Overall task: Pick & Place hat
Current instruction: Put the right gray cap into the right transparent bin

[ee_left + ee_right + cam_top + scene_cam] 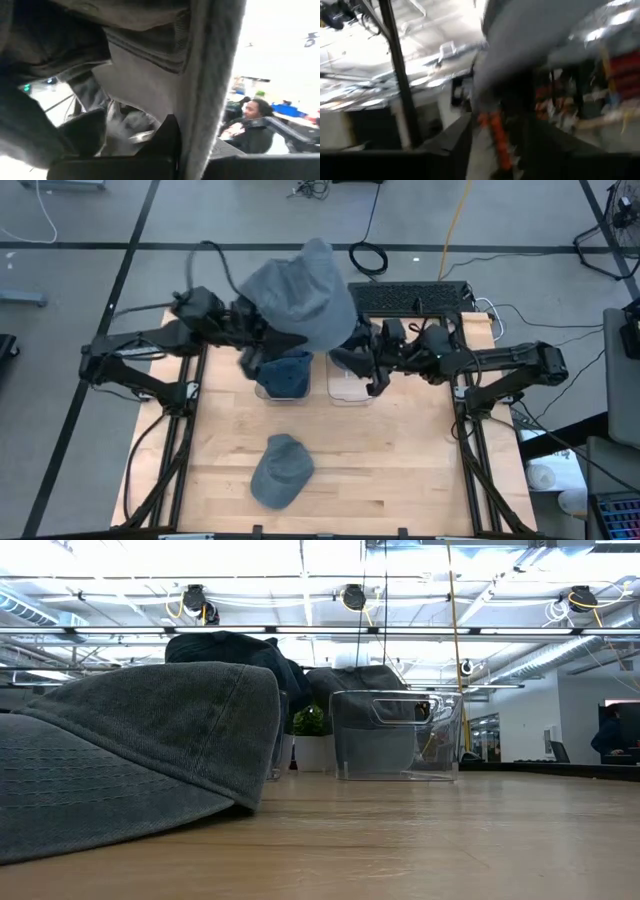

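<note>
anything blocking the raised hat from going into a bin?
Partly. The raised hat hangs from the left gripper above the left clear bin, which already holds a dark hat. The right clear bin beside it looks empty; the right gripper is at its rim.

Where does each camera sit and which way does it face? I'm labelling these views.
High: overhead, facing down; both arms, left gripper shut on lifted hat.
Low: table height, facing level across; near cap, clear bin.
Left wrist: forward into hat fabric.
Right wrist: blurred room.
High and low share the cap.
</note>
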Robot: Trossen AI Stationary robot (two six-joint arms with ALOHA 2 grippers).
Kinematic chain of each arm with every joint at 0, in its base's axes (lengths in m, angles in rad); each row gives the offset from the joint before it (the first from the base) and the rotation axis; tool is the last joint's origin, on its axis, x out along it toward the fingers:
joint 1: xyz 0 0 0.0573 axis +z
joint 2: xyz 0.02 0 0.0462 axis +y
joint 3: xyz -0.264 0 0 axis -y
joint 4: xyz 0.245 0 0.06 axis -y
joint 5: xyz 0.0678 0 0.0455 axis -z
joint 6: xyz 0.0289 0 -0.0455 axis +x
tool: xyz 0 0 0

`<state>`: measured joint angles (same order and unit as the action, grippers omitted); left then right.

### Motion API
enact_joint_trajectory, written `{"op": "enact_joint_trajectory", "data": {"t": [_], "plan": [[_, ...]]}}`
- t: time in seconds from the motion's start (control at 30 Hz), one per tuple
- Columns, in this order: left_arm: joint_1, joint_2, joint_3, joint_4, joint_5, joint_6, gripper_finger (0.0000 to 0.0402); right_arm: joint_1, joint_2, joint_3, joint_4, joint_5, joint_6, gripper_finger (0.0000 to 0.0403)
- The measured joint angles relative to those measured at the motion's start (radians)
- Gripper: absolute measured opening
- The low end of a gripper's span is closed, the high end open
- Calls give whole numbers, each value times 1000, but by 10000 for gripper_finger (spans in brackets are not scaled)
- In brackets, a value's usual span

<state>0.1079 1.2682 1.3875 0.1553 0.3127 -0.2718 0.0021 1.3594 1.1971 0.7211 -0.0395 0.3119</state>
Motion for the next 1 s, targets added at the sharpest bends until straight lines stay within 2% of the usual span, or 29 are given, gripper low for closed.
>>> {"op": "enact_joint_trajectory", "data": {"t": [0.2, 0.37, 0.5, 0.63, 0.83, 0.9, 1.0], "plan": [[18, -90, 3, -186, 110, 9, 8, -2, -65, -1, -264, -137, 200, 230], [16, -156, 1, -308, 182, 14, 9, -29, -119, 0, -393, -196, 298, 260], [17, -186, 2, -405, 189, 14, 8, -61, -157, 0, -421, -197, 319, 267], [17, -212, 16, -510, 189, 18, 8, -106, -194, 1, -405, -197, 267, 260], [13, -187, 117, -796, 185, 91, 8, -178, -210, 15, -427, -232, 254, 250], [7, -170, 155, -885, 183, 110, 8, -196, -205, 45, -455, -275, 245, 250], [-4, -141, 211, -977, 177, 146, 8, -210, -199, 102, -522, -281, 181, 250]]}}
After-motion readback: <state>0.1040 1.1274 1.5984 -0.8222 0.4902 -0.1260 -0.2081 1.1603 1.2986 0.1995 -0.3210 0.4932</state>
